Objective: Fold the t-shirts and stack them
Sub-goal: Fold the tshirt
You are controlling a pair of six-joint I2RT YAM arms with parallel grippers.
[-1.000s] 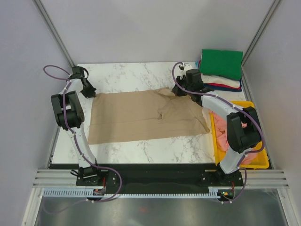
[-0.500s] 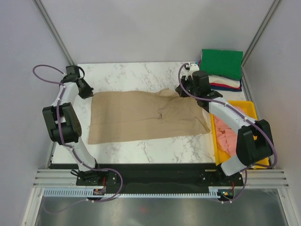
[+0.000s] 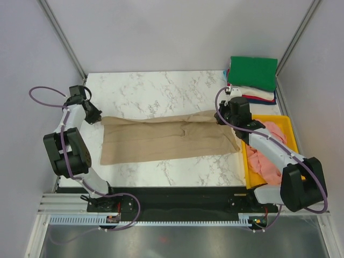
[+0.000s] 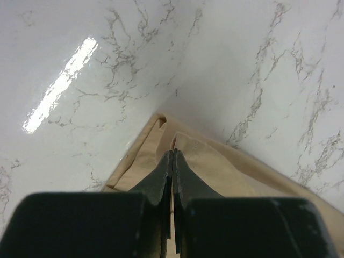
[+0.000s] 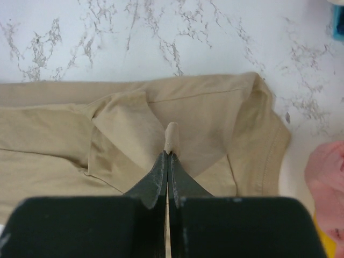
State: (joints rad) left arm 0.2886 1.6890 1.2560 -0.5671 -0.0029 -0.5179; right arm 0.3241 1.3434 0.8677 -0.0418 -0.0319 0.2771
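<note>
A tan t-shirt (image 3: 166,140) lies spread on the marble table, its far edge folded toward the near side. My left gripper (image 3: 94,119) is shut on the shirt's far left corner (image 4: 177,145). My right gripper (image 3: 219,119) is shut on a pinch of tan fabric (image 5: 171,137) at the shirt's far right edge. A stack of folded shirts, green (image 3: 252,72) on top with white and red below, sits at the back right. A pink shirt (image 3: 266,150) lies crumpled in the yellow tray (image 3: 285,123).
The yellow tray stands along the table's right edge, close to my right arm. Bare marble (image 3: 156,88) shows behind the tan shirt and in front of it (image 3: 177,172). Grey walls close in the table on three sides.
Both grippers have pulled the tan shirt's far edge toward the near side, folding it over so the shirt is narrower. The left gripper moved left, the right gripper right.
</note>
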